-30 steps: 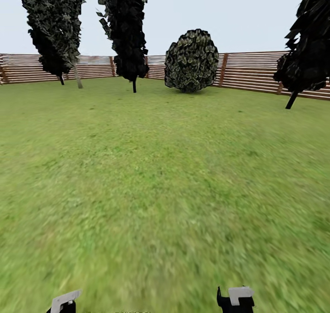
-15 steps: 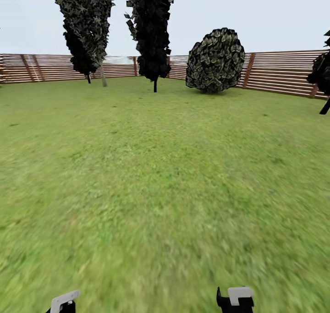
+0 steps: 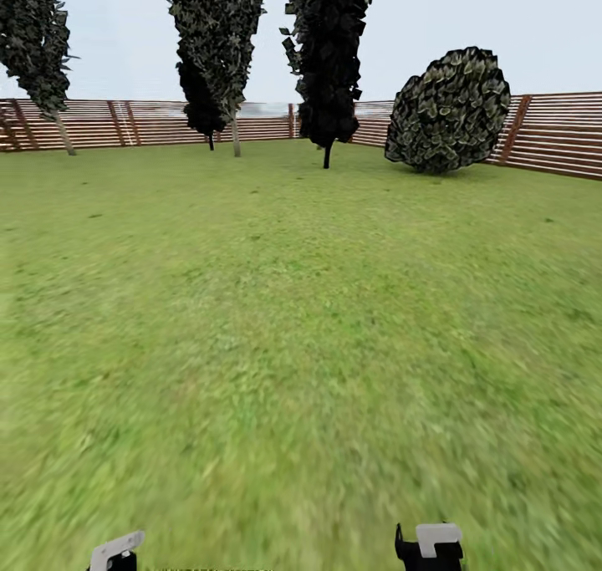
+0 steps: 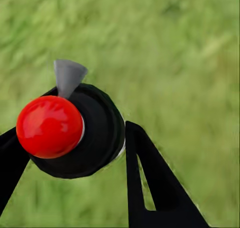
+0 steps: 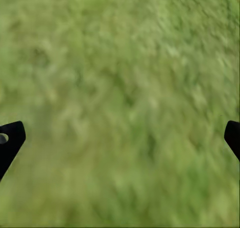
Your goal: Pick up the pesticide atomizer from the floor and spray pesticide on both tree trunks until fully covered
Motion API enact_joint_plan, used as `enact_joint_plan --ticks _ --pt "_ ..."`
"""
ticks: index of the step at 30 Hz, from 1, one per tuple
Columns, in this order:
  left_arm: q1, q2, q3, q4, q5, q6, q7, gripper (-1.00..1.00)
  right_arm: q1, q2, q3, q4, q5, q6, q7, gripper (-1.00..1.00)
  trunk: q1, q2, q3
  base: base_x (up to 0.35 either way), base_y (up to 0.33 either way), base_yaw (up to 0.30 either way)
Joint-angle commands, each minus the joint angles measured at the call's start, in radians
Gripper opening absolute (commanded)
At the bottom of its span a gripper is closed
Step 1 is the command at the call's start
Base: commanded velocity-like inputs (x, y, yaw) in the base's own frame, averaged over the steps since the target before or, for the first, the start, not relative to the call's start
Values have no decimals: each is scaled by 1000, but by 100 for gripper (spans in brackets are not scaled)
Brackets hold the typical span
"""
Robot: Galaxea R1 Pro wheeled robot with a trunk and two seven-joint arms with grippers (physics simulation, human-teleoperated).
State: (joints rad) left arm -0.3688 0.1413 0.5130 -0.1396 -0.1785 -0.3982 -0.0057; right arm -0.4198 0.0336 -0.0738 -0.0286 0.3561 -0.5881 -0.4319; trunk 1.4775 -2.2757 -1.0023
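Left wrist view: the left gripper [image 4: 75, 153] grasps the black pesticide atomizer with a red round cap and grey nozzle [image 4: 75, 133]; the right gripper [image 5: 120, 133] is spread wide over blurry green grass floor [image 5: 125, 87]. The step in hand looks like the drive toward the trees; next, judging by the head view, find a thick mottled trunk, since only dark narrow trees [image 3: 330, 53] stand at twelve o'clock.

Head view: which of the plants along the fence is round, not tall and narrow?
The shrub, rightmost of the row, in front of the fence. It is a squat leafy ball sitting on the grass; the others are tall dark columns on thin stems.
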Motion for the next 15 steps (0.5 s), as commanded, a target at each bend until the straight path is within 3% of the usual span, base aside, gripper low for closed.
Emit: enact_joint_plan --ticks 1,5,15 --pt "-1 0 9 1 -10 -4 0 -100 -1 0 -8 1 10 -2 -5 100 0 0 -1 0 306 285" --pt "-1 1 8 2 -10 -4 0 -100 -1 0 -8 1 10 -2 -5 100 0 0 -1 0 215 285" --pt "-1 4 8 2 -11 -1 -1 -100 -1 0 -8 1 10 -2 -5 100 0 0 -1 38 32 285"
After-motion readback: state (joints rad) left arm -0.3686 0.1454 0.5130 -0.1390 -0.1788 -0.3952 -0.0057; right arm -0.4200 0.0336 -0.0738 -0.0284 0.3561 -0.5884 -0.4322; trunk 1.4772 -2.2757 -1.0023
